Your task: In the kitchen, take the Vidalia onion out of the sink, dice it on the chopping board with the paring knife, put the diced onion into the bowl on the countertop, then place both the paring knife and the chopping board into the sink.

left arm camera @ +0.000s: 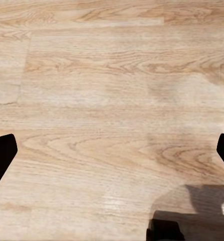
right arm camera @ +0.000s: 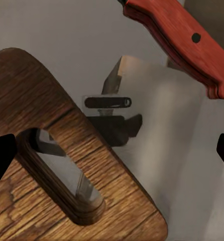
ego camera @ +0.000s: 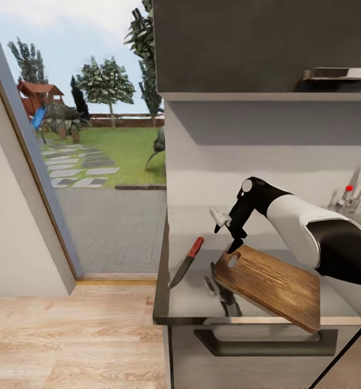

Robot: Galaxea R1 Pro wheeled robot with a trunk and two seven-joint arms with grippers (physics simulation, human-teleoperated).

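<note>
1. Step, as judged: right hand (ego camera: 235,242) about to take the board (ego camera: 269,283) by its slot end; next it must close on that end.
2. Right hand spread, poised over the slot; arm bent down.
3. Board tilted on the bench (ego camera: 185,302); knife (ego camera: 186,262) beside it.
4. Left hand (left arm camera: 112,150) spread, over the floor (left arm camera: 112,75).

**Colours and grain, kitchen corner**

Chopping board (ego camera: 274,286) is showing brown wood, dark grain streaks. Paring knife (ego camera: 186,262) is showing red handle, dark blade. Countertop (ego camera: 188,302) is reading glossy grey. Floor (ego camera: 67,335), lower left, is showing pale wood-grain planks. Right arm (ego camera: 304,221): white shell, black joints.
</note>
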